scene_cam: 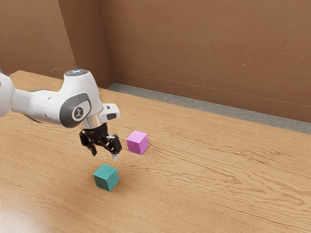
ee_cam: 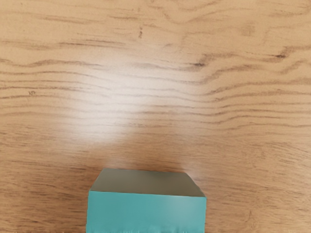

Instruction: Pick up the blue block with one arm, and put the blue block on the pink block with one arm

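Lying apart: blue block (scene_cam: pixel 106 177), pink block (scene_cam: pixel 137 142)

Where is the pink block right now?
The pink block sits on the table near the exterior view's middle, just to the view's right of the tool and farther back than the blue block, touching neither.

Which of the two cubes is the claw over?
The blue block: the open gripper hangs just above it. The pink block sits aside, nearer the wall.

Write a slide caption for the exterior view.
Open gripper above the teal block, pink block nearby on the table.
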### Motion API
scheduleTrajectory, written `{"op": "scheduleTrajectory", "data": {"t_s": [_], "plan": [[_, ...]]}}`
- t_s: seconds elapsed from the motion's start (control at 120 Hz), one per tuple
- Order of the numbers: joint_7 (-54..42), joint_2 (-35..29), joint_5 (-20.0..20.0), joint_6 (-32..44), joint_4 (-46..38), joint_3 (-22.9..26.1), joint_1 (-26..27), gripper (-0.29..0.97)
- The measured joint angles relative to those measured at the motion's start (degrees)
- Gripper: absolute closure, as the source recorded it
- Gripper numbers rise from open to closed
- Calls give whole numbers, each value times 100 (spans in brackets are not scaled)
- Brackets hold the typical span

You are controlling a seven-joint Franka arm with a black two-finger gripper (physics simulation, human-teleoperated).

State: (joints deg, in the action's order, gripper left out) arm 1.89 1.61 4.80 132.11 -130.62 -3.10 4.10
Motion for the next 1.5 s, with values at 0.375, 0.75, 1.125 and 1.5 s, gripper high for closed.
{"op": "scheduleTrajectory", "data": {"t_s": [0.375,0.75,1.125,1.5], "plan": [[-59,196,135,308,-286,2,-135,0],[-91,343,239,584,-371,2,-110,0],[-106,425,371,728,-441,8,-57,0],[-108,561,436,812,-478,11,-49,0]]}}
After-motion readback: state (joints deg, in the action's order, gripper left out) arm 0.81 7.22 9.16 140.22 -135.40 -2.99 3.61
